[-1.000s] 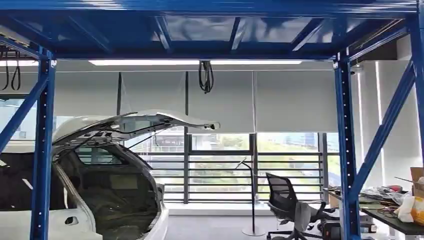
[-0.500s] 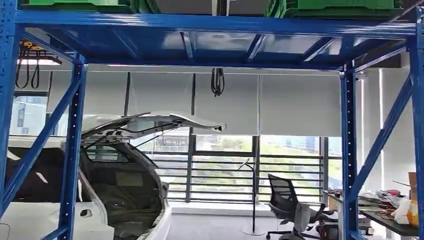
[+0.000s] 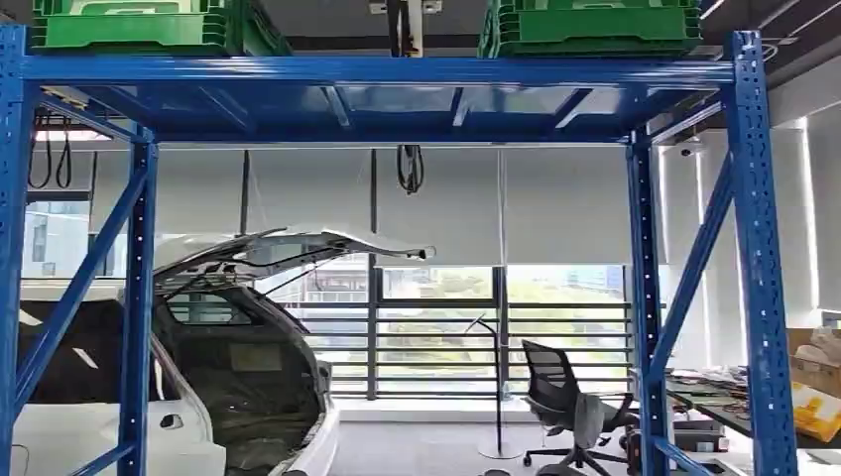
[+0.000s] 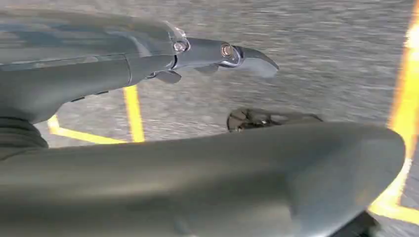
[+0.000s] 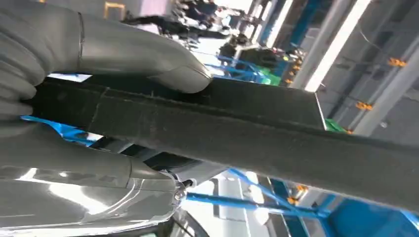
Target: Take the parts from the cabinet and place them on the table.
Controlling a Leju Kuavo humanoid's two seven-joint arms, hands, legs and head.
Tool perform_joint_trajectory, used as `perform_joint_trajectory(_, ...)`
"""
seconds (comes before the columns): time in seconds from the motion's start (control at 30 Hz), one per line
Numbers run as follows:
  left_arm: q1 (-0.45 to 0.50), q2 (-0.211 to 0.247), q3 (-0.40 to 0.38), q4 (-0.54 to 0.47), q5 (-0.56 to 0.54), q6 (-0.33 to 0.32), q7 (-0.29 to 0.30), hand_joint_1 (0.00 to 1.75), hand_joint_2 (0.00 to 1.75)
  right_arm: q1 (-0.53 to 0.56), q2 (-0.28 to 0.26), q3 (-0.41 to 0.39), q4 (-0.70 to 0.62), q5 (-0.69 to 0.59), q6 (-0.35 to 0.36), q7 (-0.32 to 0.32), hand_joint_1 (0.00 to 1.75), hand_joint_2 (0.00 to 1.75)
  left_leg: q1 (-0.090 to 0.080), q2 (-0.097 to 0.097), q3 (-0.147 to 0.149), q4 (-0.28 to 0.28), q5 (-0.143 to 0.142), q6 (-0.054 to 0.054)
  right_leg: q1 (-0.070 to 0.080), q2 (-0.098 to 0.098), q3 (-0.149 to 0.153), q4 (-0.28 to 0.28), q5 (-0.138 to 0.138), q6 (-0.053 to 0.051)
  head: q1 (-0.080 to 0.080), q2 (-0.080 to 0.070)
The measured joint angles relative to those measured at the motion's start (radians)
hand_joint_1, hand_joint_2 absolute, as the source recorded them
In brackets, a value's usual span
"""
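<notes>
Carry step, by the look of it: right hand (image 5: 99, 118) clamped on long black part (image 5: 257, 128), off the blue rack (image 3: 377, 71). Left hand (image 4: 207, 163) fingers apart, nothing held, hanging over floor. Next: find table, set part down flat.

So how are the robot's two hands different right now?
The right hand grips a long black felt-like part, thumb pressed on top; the left hand holds nothing, its fingers straight. The right hand shows the blue rack behind it; the left hand hangs over grey floor. Both are grey.
</notes>
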Motion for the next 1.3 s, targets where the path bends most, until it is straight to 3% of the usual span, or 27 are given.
perform_joint_trajectory(0.03, 0.001, 0.003, 0.001, 0.0, 0.0, 0.004, 0.018, 0.0, 1.75, -0.004, 0.0, 0.001, 0.005, 0.005, -0.002, 0.0, 1.75, 1.75, 0.0, 0.0, 0.026, -0.029, 0.027, 0.0, 0.0, -0.005, -0.01, 0.008, 0.001, 0.0, 0.0, 0.0)
perform_joint_trajectory(0.1, 0.0, 0.009, 0.004, 0.0, -0.002, 0.021, 0.058, 0.0, 1.75, -0.013, 0.0, 0.003, 0.011, 0.014, -0.013, 0.0, 1.75, 1.75, 0.002, 0.006, 0.128, -0.191, 0.089, 0.0, 0.0, -0.014, -0.025, 0.027, -0.001, 0.003, 0.0, 0.0)
perform_joint_trajectory(0.13, -0.001, 0.011, 0.007, 0.0, -0.002, 0.029, 0.071, 0.0, 1.75, -0.018, 0.0, 0.003, 0.012, 0.018, -0.015, 0.0, 1.75, 1.75, 0.001, 0.028, 0.177, -0.275, 0.093, 0.004, 0.002, -0.019, -0.03, 0.037, -0.005, 0.008, 0.0, 0.0)
perform_joint_trajectory(0.17, -0.004, 0.014, 0.01, 0.0, -0.002, 0.037, 0.08, 0.0, 1.75, -0.021, 0.0, 0.003, 0.013, 0.019, -0.019, -0.002, 1.75, 1.75, -0.007, 0.035, 0.188, -0.296, 0.084, 0.01, 0.008, -0.024, -0.041, 0.046, -0.006, 0.012, 0.0, 0.0)
perform_joint_trajectory(0.27, -0.002, 0.021, 0.018, 0.0, -0.002, 0.048, 0.09, 0.0, 1.75, -0.026, -0.001, 0.006, 0.015, 0.021, -0.024, -0.003, 1.75, 1.75, -0.008, 0.019, 0.175, -0.301, 0.085, 0.024, 0.008, -0.044, -0.046, 0.049, 0.0, 0.025, 0.0, 0.0)
perform_joint_trajectory(0.3, 0.0, 0.022, 0.02, 0.0, -0.002, 0.05, 0.09, 0.0, 1.75, -0.027, -0.002, 0.007, 0.014, 0.021, -0.025, -0.003, 1.75, 1.75, 0.0, 0.015, 0.175, -0.309, 0.092, 0.035, 0.01, -0.045, -0.049, 0.051, -0.005, 0.03, 0.0, 0.0)
perform_joint_trajectory(0.33, 0.002, 0.023, 0.023, 0.0, -0.002, 0.053, 0.09, 0.0, 1.75, -0.03, -0.002, 0.008, 0.015, 0.021, -0.026, -0.003, 1.75, 1.75, 0.002, 0.012, 0.171, -0.309, 0.096, 0.041, 0.007, -0.021, -0.054, 0.066, -0.024, 0.04, 0.0, 0.0)
perform_joint_trajectory(0.37, 0.001, 0.026, 0.024, 0.0, -0.001, 0.056, 0.089, 0.0, 1.75, -0.032, -0.003, 0.009, 0.015, 0.022, -0.026, -0.003, 1.75, 1.75, 0.003, 0.008, 0.167, -0.309, 0.099, 0.046, 0.003, -0.004, -0.074, 0.116, -0.063, 0.045, 0.0, 0.0)
perform_joint_trajectory(0.43, 0.0, 0.029, 0.027, 0.0, 0.0, 0.057, 0.085, 0.0, 1.75, -0.031, -0.007, 0.01, 0.017, 0.024, -0.026, -0.003, 1.75, 1.75, 0.003, -0.003, 0.158, -0.308, 0.105, 0.051, -0.006, 0.002, -0.143, 0.28, -0.145, 0.054, 0.0, 0.0)
perform_joint_trajectory(0.47, 0.0, 0.029, 0.029, 0.0, 0.0, 0.057, 0.085, 0.0, 1.75, -0.03, -0.009, 0.011, 0.02, 0.027, -0.026, -0.003, 1.75, 1.75, 0.002, -0.01, 0.154, -0.308, 0.108, 0.051, -0.008, 0.002, -0.174, 0.352, -0.167, 0.056, 0.0, 0.0)
perform_joint_trajectory(0.5, 0.002, 0.03, 0.03, 0.0, 0.001, 0.059, 0.085, 0.0, 1.75, -0.027, -0.01, 0.011, 0.023, 0.03, -0.026, -0.003, 1.75, 1.75, 0.003, -0.017, 0.152, -0.308, 0.11, 0.049, -0.011, 0.002, -0.184, 0.378, -0.164, 0.059, 0.0, 0.0)
perform_joint_trajectory(0.53, 0.003, 0.031, 0.031, 0.0, 0.004, 0.06, 0.085, 0.0, 1.75, -0.026, -0.01, 0.013, 0.024, 0.033, -0.027, -0.003, 1.75, 1.75, 0.003, -0.023, 0.151, -0.308, 0.112, 0.049, -0.013, 0.002, -0.17, 0.357, -0.142, 0.059, 0.0, 0.0)
perform_joint_trajectory(0.6, 0.002, 0.031, 0.032, 0.0, 0.006, 0.064, 0.085, 0.0, 1.75, -0.028, -0.011, 0.014, 0.024, 0.037, -0.028, -0.003, 1.75, 1.75, 0.003, -0.041, 0.153, -0.307, 0.115, 0.044, -0.015, 0.013, -0.093, 0.206, -0.052, 0.057, 0.0, 0.0)
perform_joint_trajectory(0.63, 0.0, 0.031, 0.033, 0.0, 0.006, 0.066, 0.085, 0.0, 1.75, -0.031, -0.011, 0.015, 0.024, 0.039, -0.03, -0.003, 1.75, 1.75, 0.005, -0.05, 0.153, -0.307, 0.116, 0.042, -0.016, 0.046, -0.046, 0.105, -0.004, 0.052, 0.0, 0.0)
perform_joint_trajectory(0.67, -0.003, 0.032, 0.035, 0.0, 0.006, 0.068, 0.085, 0.0, 1.75, -0.032, -0.013, 0.016, 0.024, 0.042, -0.03, -0.004, 1.75, 1.75, -0.001, -0.057, 0.147, -0.305, 0.119, 0.037, -0.016, 0.078, -0.03, 0.066, -0.006, 0.047, 0.0, 0.0)
perform_joint_trajectory(0.8, 0.003, 0.037, 0.043, 0.0, 0.005, 0.075, 0.089, 0.0, 1.75, -0.033, -0.017, 0.019, 0.024, 0.051, -0.037, -0.002, 1.75, 1.75, 0.002, -0.087, 0.119, -0.302, 0.136, 0.01, -0.018, 0.045, -0.038, 0.046, -0.008, 0.034, 0.0, 0.0)
perform_joint_trajectory(0.87, 0.007, 0.04, 0.045, 0.0, 0.004, 0.078, 0.091, 0.0, 1.75, -0.033, -0.017, 0.02, 0.026, 0.052, -0.041, 0.0, 1.75, 1.75, 0.003, -0.043, 0.1, -0.259, 0.088, 0.004, -0.023, 0.027, -0.042, 0.043, -0.001, 0.021, 0.0, 0.0)
perform_joint_trajectory(0.9, 0.006, 0.041, 0.045, 0.0, 0.004, 0.081, 0.091, 0.0, 1.75, -0.032, -0.017, 0.02, 0.028, 0.053, -0.041, 0.0, 1.75, 1.75, 0.005, -0.031, 0.073, -0.194, 0.046, 0.0, -0.021, 0.015, -0.044, 0.043, -0.001, 0.016, 0.0, 0.0)
perform_joint_trajectory(0.93, 0.003, 0.042, 0.046, 0.0, 0.004, 0.082, 0.09, 0.0, 1.75, -0.032, -0.017, 0.02, 0.031, 0.056, -0.042, 0.0, 1.75, 1.75, 0.005, -0.025, 0.034, -0.102, 0.001, -0.004, -0.019, 0.003, -0.047, 0.043, 0.0, 0.014, 0.0, 0.0)
perform_joint_trajectory(0.97, 0.002, 0.045, 0.047, 0.0, 0.005, 0.084, 0.089, 0.0, 1.75, -0.032, -0.017, 0.021, 0.034, 0.058, -0.043, 0.0, 1.75, 1.75, 0.005, -0.024, 0.004, -0.028, -0.027, -0.007, -0.017, -0.009, -0.049, 0.044, 0.001, 0.013, 0.0, 0.0)
perform_joint_trajectory(1.0, 0.003, 0.047, 0.047, 0.0, 0.006, 0.084, 0.088, 0.0, 1.75, -0.032, -0.017, 0.025, 0.037, 0.059, -0.043, 0.0, 1.75, 1.75, 0.005, -0.022, -0.009, 0.013, -0.031, -0.007, -0.015, -0.022, -0.051, 0.044, 0.002, 0.012, 0.0, 0.0)
perform_joint_trajectory(1.03, 0.006, 0.05, 0.048, 0.0, 0.006, 0.083, 0.087, 0.0, 1.75, -0.032, -0.017, 0.027, 0.039, 0.062, -0.043, 0.0, 1.75, 1.75, 0.005, -0.02, 0.004, -0.002, -0.016, -0.008, -0.014, -0.031, -0.05, 0.044, 0.002, 0.012, 0.0, 0.0)
perform_joint_trajectory(1.1, 0.009, 0.057, 0.05, 0.0, 0.006, 0.08, 0.081, 0.0, 1.75, -0.032, -0.016, 0.03, 0.039, 0.071, -0.048, -0.002, 1.75, 1.75, 0.005, -0.007, 0.08, -0.138, 0.057, -0.006, -0.013, -0.049, -0.048, 0.045, 0.001, 0.014, 0.0, 0.0)
perform_joint_trajectory(1.13, 0.009, 0.062, 0.051, 0.0, 0.006, 0.08, 0.074, 0.0, 1.75, -0.028, -0.016, 0.03, 0.039, 0.086, -0.051, -0.013, 1.75, 1.75, 0.003, 0.021, 0.13, -0.232, 0.098, -0.002, -0.012, -0.057, -0.047, 0.047, -0.002, 0.017, 0.0, 0.0)
perform_joint_trajectory(1.17, 0.006, 0.064, 0.052, 0.0, 0.007, 0.08, 0.067, 0.0, 1.75, -0.017, -0.017, 0.029, 0.039, 0.103, -0.052, -0.03, 1.75, 1.75, -0.005, 0.07, 0.157, -0.285, 0.101, 0.001, -0.004, -0.066, -0.048, 0.05, -0.005, 0.023, 0.0, 0.0)
perform_joint_trajectory(1.2, 0.003, 0.07, 0.054, 0.0, 0.009, 0.081, 0.062, 0.0, 1.75, -0.005, -0.018, 0.029, 0.04, 0.114, -0.053, -0.044, 1.75, 1.75, -0.006, 0.067, 0.158, -0.301, 0.097, 0.011, 0.001, -0.073, -0.052, 0.056, -0.006, 0.027, 0.0, 0.0)
perform_joint_trajectory(1.3, 0.01, 0.079, 0.059, 0.0, 0.021, 0.081, 0.056, 0.0, 1.75, 0.01, -0.018, 0.037, 0.052, 0.136, -0.053, -0.055, 1.75, 1.75, -0.008, 0.041, 0.148, -0.296, 0.101, 0.026, 0.001, -0.103, -0.051, 0.056, -0.005, 0.035, 0.0, 0.0)
